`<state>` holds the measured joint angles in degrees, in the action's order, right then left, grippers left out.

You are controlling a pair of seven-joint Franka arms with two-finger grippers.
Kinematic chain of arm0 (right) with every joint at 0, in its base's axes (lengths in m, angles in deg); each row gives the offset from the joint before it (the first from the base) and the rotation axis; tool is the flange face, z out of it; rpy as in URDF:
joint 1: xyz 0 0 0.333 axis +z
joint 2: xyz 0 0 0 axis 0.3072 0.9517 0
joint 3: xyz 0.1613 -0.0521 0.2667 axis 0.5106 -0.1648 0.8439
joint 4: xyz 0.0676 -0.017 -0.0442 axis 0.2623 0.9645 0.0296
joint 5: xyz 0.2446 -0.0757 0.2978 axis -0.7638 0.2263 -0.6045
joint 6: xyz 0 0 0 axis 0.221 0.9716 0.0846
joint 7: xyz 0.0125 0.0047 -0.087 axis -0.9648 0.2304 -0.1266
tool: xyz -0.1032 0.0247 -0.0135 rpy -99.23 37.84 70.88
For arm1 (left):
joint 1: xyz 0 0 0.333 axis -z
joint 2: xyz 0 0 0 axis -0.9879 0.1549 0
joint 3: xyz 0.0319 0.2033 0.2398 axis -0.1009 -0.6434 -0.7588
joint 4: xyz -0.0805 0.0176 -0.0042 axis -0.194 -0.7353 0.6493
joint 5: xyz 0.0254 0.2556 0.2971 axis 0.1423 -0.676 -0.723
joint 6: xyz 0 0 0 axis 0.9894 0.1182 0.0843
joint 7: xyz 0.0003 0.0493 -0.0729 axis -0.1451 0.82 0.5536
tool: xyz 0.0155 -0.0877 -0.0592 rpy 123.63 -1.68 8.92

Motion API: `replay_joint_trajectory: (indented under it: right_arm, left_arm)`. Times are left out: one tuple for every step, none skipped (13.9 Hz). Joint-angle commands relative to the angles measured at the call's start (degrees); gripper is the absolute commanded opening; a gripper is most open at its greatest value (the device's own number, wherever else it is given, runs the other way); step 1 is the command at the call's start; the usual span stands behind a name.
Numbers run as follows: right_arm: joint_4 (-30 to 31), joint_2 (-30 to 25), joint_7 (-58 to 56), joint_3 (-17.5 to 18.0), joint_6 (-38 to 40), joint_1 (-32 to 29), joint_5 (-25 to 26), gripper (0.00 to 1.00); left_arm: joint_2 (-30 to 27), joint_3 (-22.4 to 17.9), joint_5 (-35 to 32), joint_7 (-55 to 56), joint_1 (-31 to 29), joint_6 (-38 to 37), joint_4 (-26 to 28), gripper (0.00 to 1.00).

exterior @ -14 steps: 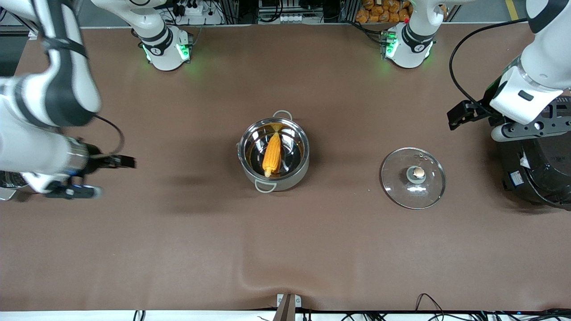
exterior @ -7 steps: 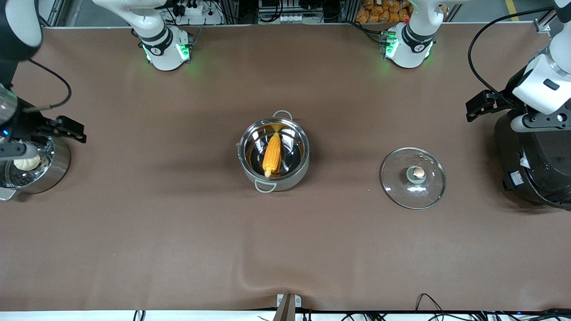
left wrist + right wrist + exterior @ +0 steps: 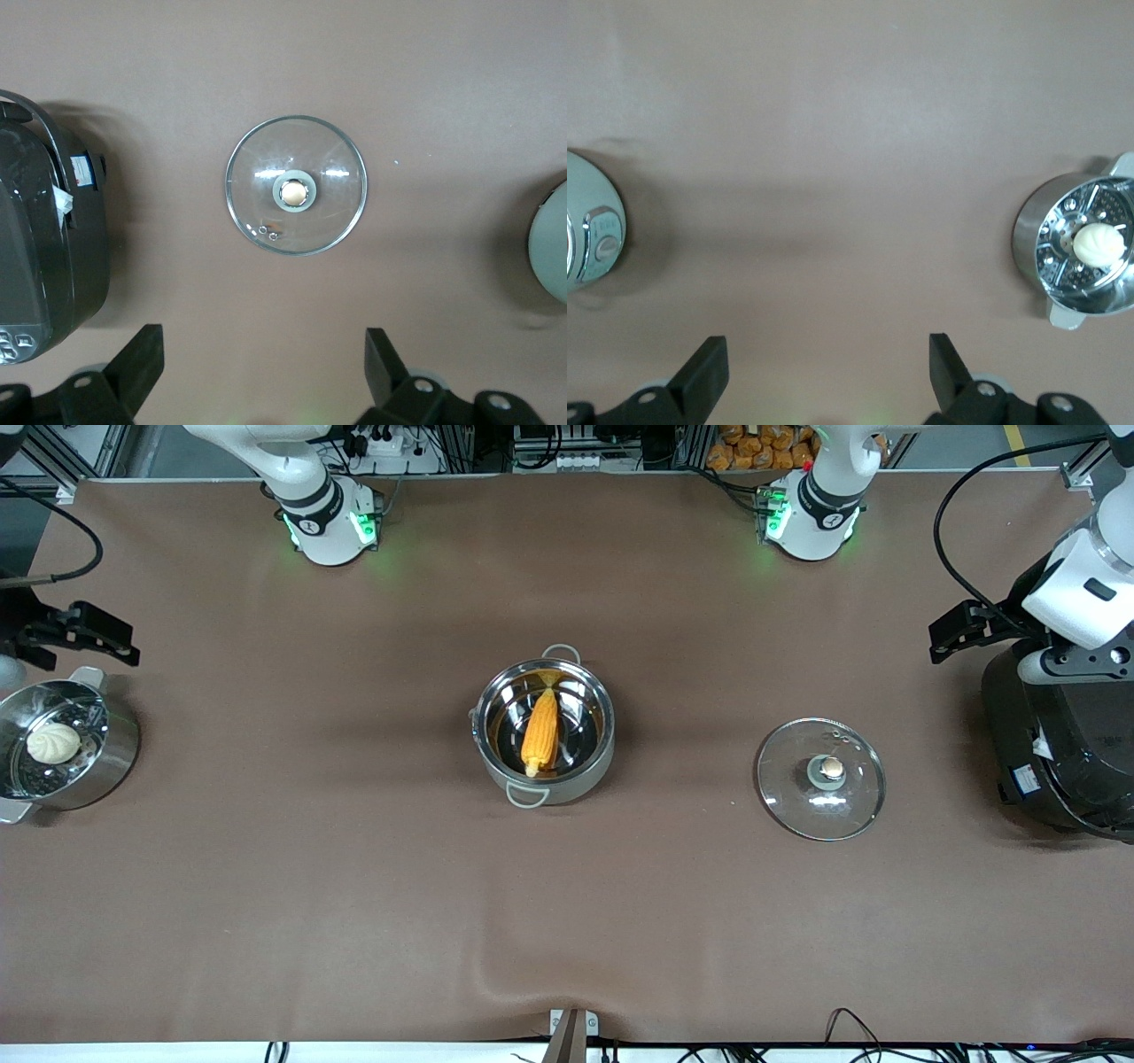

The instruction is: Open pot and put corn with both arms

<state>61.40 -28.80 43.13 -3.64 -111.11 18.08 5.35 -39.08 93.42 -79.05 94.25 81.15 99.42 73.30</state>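
Observation:
The steel pot (image 3: 543, 731) stands uncovered at the table's middle with the yellow-orange corn (image 3: 540, 731) lying inside it. Its glass lid (image 3: 820, 778) lies flat on the table beside it, toward the left arm's end, knob up; it also shows in the left wrist view (image 3: 296, 185). My left gripper (image 3: 263, 354) is open and empty, held high by the black cooker. My right gripper (image 3: 826, 356) is open and empty, held high at the right arm's end, by the steamer basket. The pot's edge shows in both wrist views (image 3: 551, 243) (image 3: 589, 235).
A steel steamer basket (image 3: 115, 757) with a white bun (image 3: 51, 741) stands at the right arm's end of the table. A big black cooker (image 3: 1063, 753) stands at the left arm's end. The brown cloth has a wrinkle near the front edge (image 3: 496, 965).
The right arm has pulled back farther toward its end of the table, uncovering the steamer basket. The left arm has drawn slightly farther toward its end.

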Motion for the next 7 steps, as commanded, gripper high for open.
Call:
replay_joint_trajectory:
  right_arm:
    - [0.22,-1.1,0.18,0.65,0.73,-0.72,0.37,1.0]
    - [0.31,-1.1,0.18,0.65,0.73,-0.72,0.28,1.0]
    - [0.31,-1.1,0.18,0.65,0.73,-0.72,0.28,1.0]
    - [0.31,-1.1,0.18,0.65,0.73,-0.72,0.28,1.0]
    - [0.31,-1.1,0.18,0.65,0.73,-0.72,0.28,1.0]
    - [0.4,-1.1,0.18,0.65,0.73,-0.8,0.28,1.0]
    - [0.4,-1.1,0.18,0.65,0.82,-0.8,0.28,1.0]
  left_arm:
    - [-1.3,-0.32,1.3,-1.71,-0.41,-0.78,0.61,1.0]
    - [-1.3,-0.32,1.21,-1.71,-0.33,-0.78,0.61,1.0]
    - [-1.3,-0.32,1.21,-1.71,-0.15,-0.78,0.61,1.0]
    - [-1.3,-0.32,1.21,-1.71,-0.06,-0.78,0.52,1.0]
    - [-1.3,-0.32,1.21,-1.63,-0.06,-0.78,0.61,1.0]
    - [-1.3,-0.41,1.21,-1.71,-0.15,-0.78,0.61,1.0]
    - [-1.3,-0.59,1.21,-1.71,-0.15,-0.78,0.61,1.0]
